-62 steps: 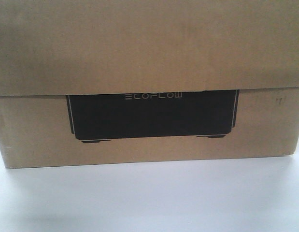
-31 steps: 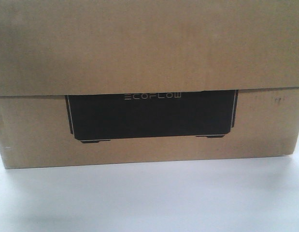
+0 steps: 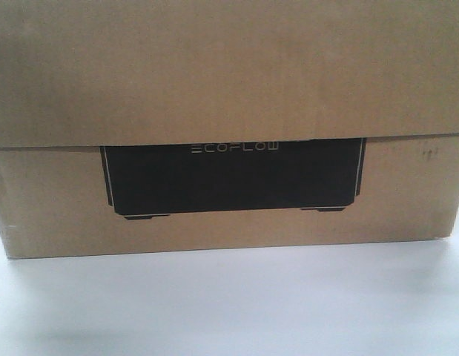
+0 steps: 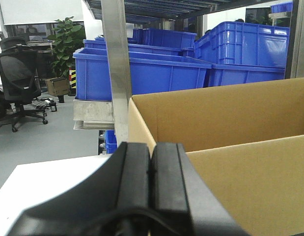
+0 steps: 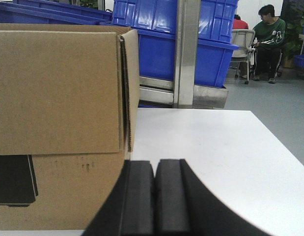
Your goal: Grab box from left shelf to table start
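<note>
The box (image 3: 229,81) is brown cardboard with an open top, flaps folded down outside, and a black "ECOFLOW" panel. It fills the front view and stands on the white table (image 3: 229,311). In the left wrist view the box (image 4: 230,128) lies to the right and ahead of my left gripper (image 4: 151,147), which is shut with nothing between its pads. In the right wrist view the box (image 5: 58,98) lies to the left of my right gripper (image 5: 154,164), also shut and empty. Whether either gripper touches the cardboard cannot be told. The left shelf (image 4: 93,113) shows its steel rail and upright behind the table.
Blue plastic bins (image 4: 142,73) stand on the rack behind the box, and more bins (image 5: 156,29) show in the right wrist view. The table (image 5: 206,147) extends to the right of the box. An office chair (image 4: 19,78) and a seated person (image 5: 267,29) are on the floor beyond.
In the front view the box face has shifted a few pixels to the left; nothing else differs.
</note>
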